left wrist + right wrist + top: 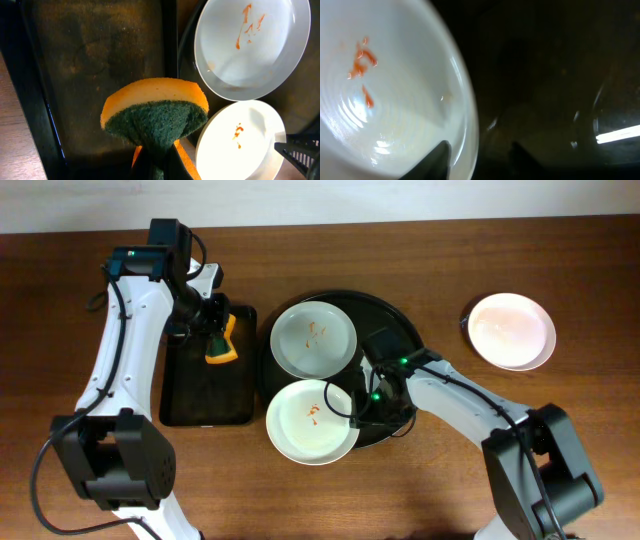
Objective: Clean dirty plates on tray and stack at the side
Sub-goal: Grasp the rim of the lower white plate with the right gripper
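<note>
Closest to the R wrist cam, the near plate point(395, 100) is seen w/ its right rim straddled by the right gripper point(480, 150). One finger is held over the inside and one outside over the bare tray point(545, 75); jaws are part-open, not clamped on the rim. From overhead, this plate is seen hung over the tray's near-left edge onto the table point(80, 480). The far plate point(313, 338) is set fully inside, w/ the two rims just beside each other. Tray's far-right part is left bare. Open wood is seen btwn tray and the third plate point(511, 330), laid well apart at far right. Orange-red smears are carried by both tray plates; none are seen on the third. At left, a sponge point(155, 115), orange w/ green face, is clenched by the left gripper point(156, 165) over the rect. black tray point(90, 75).
</note>
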